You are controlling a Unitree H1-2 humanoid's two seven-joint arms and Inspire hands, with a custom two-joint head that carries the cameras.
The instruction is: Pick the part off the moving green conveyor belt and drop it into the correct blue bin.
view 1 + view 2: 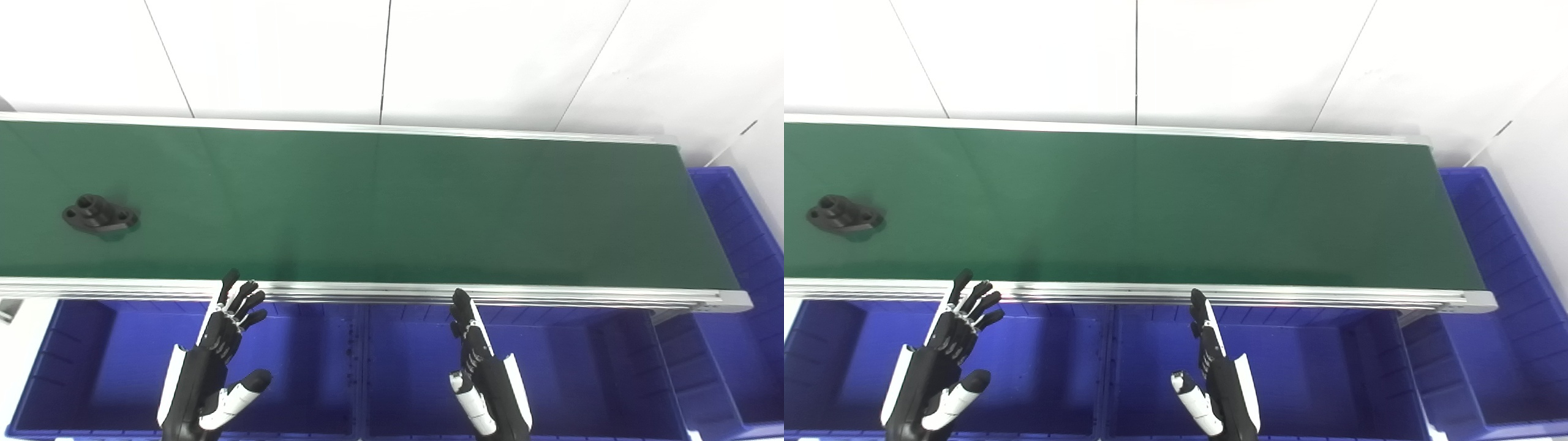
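The part [100, 215] lay alone at the far left of the green belt [392, 208], well apart from both my hands. My left hand [214, 367] hung spread and empty over the left blue bin [79, 367]; my right hand [487, 380], fingers straight and together, held nothing. I judged it best to wait, then reach with the left. I counted one part, three bins.

No legible text, label, brand, number or sign appears on any surface: none on the conveyor belt [392, 202], none on the blue bins [306, 367], none on the wall panels [392, 55].
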